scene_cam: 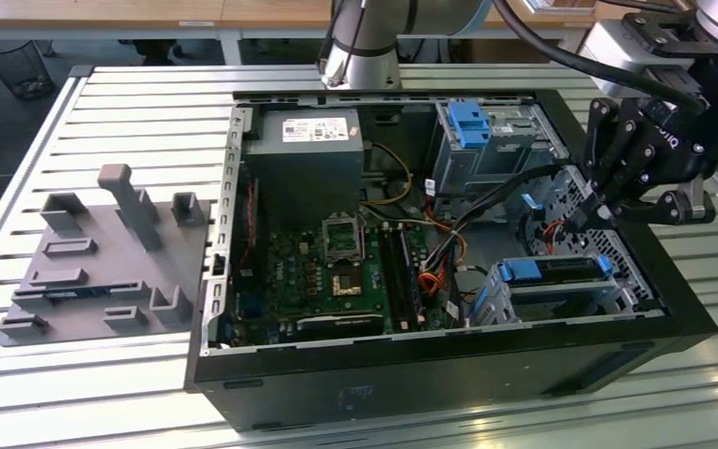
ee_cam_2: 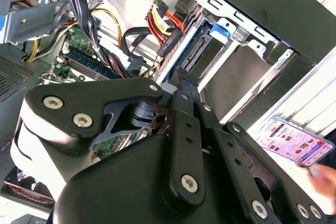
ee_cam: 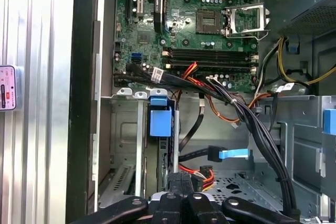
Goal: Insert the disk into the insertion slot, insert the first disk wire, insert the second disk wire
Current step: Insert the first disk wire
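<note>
arm: silver-grey tubular robot arm (scene_cam: 362,47), one segment upright at the exterior view's upper centre, wrist end at its upper right | gripper: black linkage-fingered gripper (scene_cam: 582,217) at the exterior view's right, angled down and toward its left | state: fingers (ee_cam: 175,192) drawn together, no gap between the tips in the first wrist view

Disk (scene_cam: 556,269) w/ blue frame in slot (scene_cam: 499,297)

obstacle: cable bundle (ee_cam: 257,135) strung across; room: beside disk (ee_cam: 159,119), seemingly open
</note>
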You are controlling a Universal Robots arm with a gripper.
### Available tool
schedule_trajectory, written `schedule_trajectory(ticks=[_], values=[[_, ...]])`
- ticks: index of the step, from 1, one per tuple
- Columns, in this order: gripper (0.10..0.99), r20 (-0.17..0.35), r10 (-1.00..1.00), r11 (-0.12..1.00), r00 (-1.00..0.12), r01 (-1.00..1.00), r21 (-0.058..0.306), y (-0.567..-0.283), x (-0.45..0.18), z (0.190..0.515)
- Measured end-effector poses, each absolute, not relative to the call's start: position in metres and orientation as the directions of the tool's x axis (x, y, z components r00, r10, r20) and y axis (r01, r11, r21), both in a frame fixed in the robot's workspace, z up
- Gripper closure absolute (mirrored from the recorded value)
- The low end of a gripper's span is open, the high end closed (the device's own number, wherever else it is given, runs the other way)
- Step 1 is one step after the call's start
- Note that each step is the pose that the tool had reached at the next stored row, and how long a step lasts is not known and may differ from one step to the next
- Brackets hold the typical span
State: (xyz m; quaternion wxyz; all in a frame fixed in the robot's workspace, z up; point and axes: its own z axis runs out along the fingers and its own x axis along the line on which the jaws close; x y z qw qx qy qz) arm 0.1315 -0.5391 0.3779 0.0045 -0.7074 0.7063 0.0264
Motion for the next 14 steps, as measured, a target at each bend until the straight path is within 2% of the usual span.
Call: schedule_trajectory(ticks=[14], values=[[0.98,-0.044,-0.999,-0.002,0.001,-1.0,0.031,-0.5343,0.135,0.378]])
